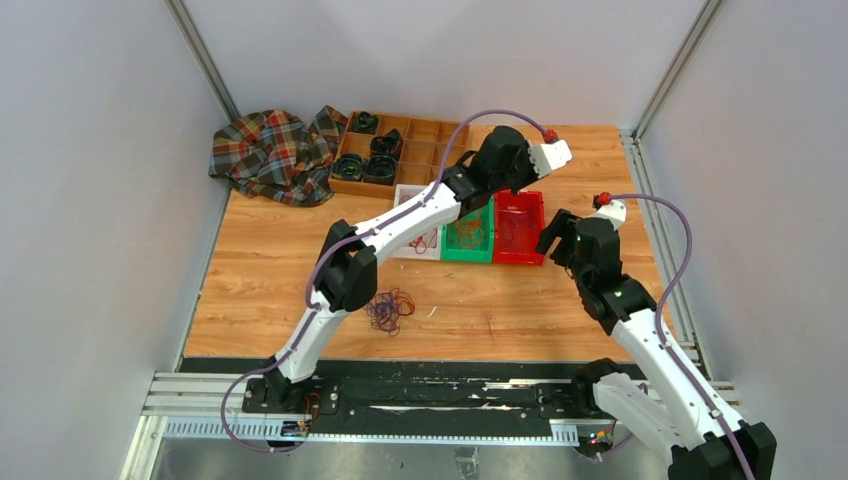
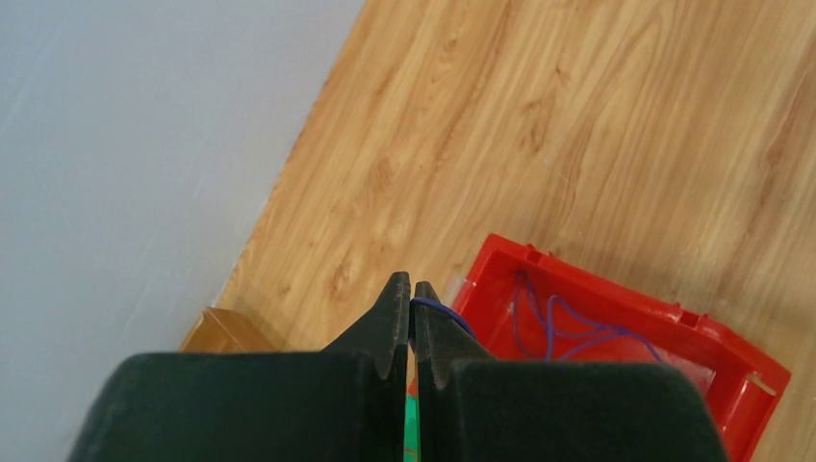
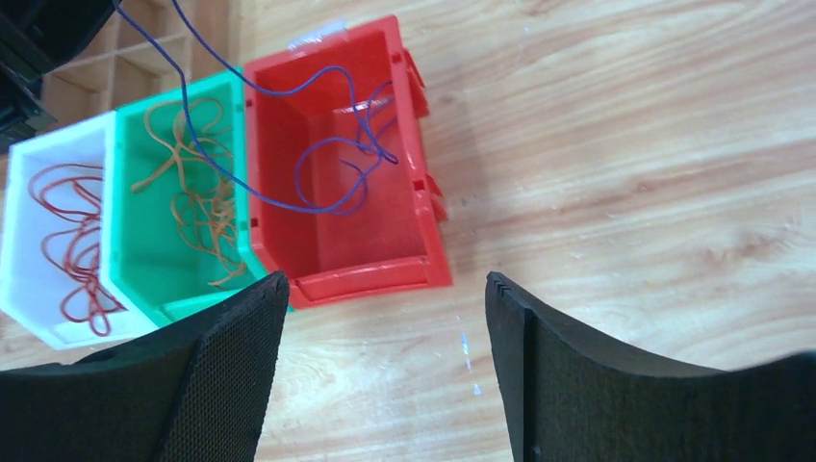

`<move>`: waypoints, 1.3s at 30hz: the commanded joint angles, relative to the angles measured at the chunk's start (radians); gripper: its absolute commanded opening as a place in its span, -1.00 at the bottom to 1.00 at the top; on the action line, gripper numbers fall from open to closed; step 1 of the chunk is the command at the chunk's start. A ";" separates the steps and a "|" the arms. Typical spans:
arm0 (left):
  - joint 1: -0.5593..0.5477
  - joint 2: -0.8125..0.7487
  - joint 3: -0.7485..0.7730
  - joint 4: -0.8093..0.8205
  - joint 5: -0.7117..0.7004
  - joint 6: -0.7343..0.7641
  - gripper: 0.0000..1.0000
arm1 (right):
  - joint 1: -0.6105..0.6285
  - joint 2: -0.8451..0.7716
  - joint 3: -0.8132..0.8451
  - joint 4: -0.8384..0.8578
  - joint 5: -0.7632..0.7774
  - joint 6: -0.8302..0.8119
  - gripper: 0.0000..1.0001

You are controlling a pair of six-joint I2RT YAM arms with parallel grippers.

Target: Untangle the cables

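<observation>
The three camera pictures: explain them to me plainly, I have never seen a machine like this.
The left arm and the right arm are white robots mounted on a metal frame along the edge of a wooden table. The wide picture looks down from above. The other two come from a camera on each wrist, so the black shapes there are that arm's own fingers. The left gripper is shut on a thin blue cable that trails into the red bin. The right gripper is open and empty. A green bin holds tan cables, and a white bin holds red cables. A tangled heap lies on the table.
</observation>
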 commanded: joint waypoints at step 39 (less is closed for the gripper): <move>0.019 0.109 0.145 -0.368 0.093 0.273 0.95 | -0.220 -0.155 0.091 -0.145 -0.206 0.084 0.36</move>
